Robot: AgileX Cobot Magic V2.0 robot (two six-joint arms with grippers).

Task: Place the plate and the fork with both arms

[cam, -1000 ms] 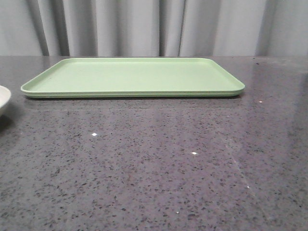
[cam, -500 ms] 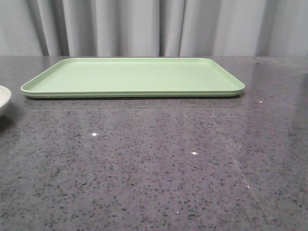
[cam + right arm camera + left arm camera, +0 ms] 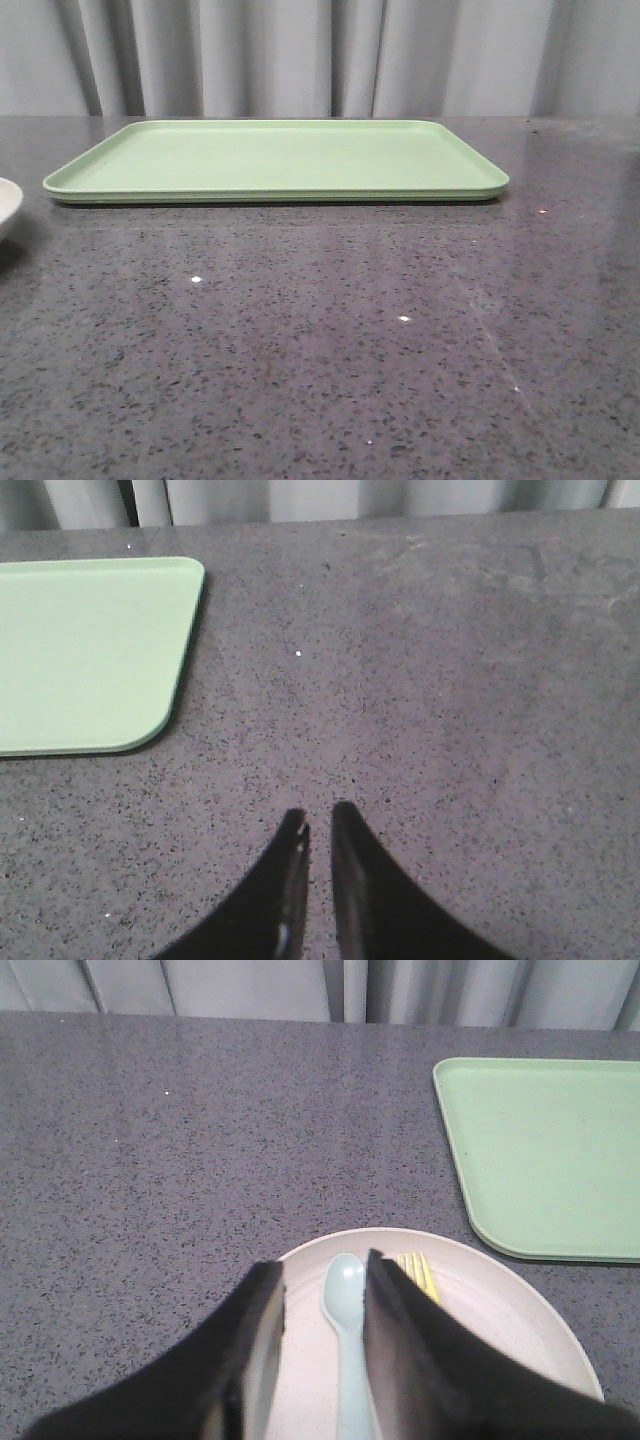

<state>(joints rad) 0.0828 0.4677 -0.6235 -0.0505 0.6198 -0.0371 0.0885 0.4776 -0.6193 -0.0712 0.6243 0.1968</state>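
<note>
Nearest the left wrist camera, the left gripper (image 3: pixel 325 1290) is seen poised over the plate (image 3: pixel 500 1310), its two dark fingers (image 3: pixel 262 1320) parted with a clear gap between them. Within that gap the bowl of a pale blue spoon (image 3: pixel 345 1305) is framed, the spoon lying inside the plate with its handle running back beneath the gripper. Just beside the spoon, the yellow fork (image 3: pixel 420 1272) is partly hidden by one finger; only its tines are shown, resting on the plate's surface. Whether the fingers touch the plate or the spoon cannot be told. The plate is set on the dark speckled table (image 3: pixel 180 1150), near but apart from a rounded corner of the light-green tray (image 3: pixel 550 1150), which lies farther off.

In the right wrist view, the right gripper (image 3: pixel 318 820) is held above bare table, its fingers drawn nearly together with only a thin slit left between the tips, and nothing is held. A corner of the tray is seen farther away and well apart from it.

In the front view, only an edge of the plate (image 3: pixel 8 205) is visible at the left border, on the table ahead of the tray's near-left corner. The tray (image 3: pixel 275 160) lies flat across the far middle of the table, with grey curtains (image 3: pixel 320 55) hung behind it.
</note>
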